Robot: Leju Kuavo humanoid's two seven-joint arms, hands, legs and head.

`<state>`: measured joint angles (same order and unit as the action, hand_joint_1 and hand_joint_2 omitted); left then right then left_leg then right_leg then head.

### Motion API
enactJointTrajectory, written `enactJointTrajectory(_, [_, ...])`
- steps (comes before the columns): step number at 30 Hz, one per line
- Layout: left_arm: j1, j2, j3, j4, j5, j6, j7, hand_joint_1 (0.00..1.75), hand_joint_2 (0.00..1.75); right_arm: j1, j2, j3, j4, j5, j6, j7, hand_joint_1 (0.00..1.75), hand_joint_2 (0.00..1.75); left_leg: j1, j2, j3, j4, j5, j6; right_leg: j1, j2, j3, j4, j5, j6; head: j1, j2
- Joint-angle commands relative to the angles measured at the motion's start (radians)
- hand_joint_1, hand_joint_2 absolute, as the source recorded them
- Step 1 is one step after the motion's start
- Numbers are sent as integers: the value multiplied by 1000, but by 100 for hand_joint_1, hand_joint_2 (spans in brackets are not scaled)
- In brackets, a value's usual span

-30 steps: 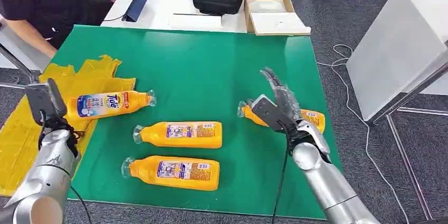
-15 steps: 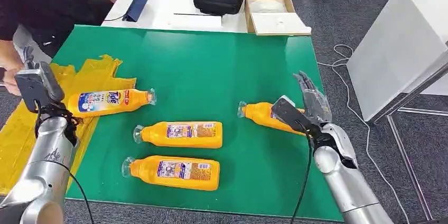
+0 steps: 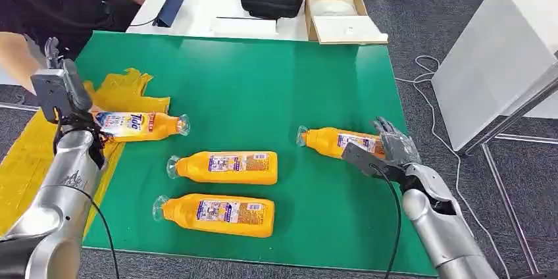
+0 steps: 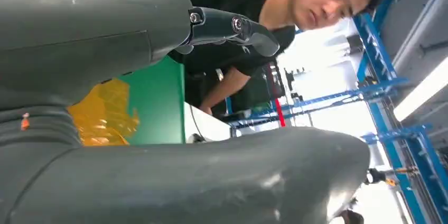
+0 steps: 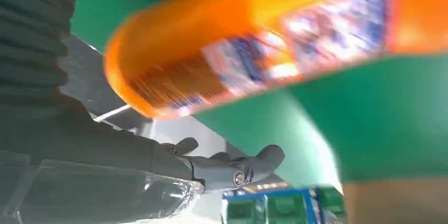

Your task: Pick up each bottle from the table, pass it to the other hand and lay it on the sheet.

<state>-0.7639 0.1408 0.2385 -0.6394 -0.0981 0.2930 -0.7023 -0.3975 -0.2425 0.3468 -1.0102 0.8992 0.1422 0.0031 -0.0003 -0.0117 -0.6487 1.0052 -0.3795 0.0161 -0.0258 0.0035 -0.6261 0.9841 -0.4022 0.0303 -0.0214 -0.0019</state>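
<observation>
Right hand (image 3: 393,149) with fingers spread, holding nothing, at base of nearest bottle (image 3: 339,141): pickup step, next needs fingers closing round it.

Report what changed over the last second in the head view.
The right hand came down to the base of the rightmost bottle, fingers apart, not gripping. The left hand rose near the bottle on the yellow sheet, which turned slightly. The two middle bottles stayed put.

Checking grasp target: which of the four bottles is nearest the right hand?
The lone bottle on the mat's right side, its base end right by the right hand. The other three lie left of it: two mid-mat, one by the yellow sheet.
</observation>
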Motion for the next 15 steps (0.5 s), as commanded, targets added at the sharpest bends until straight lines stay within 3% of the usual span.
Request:
enactJointTrajectory(1, [-66,-33,-43,88,33,-13,4,0,0,22,-41,8,125,-2,13,3,0,175,1,-2,6,0,-2,-2,2,-3,8,-2,-3,-3,0,0])
enactJointTrajectory(9, [-63,-34,-44,85,34,-12,4,0,0,13,-34,9,137,-1,12,6,0,175,1,-2,6,0,-2,-2,2,-4,7,-1,-3,-3,0,0])
enactJointTrajectory(15, [-51,-34,-67,49,76,7,4,0,0,-203,15,57,502,31,6,-56,0,175,1,3,3,0,-1,-1,2,1,3,-1,0,-1,0,0])
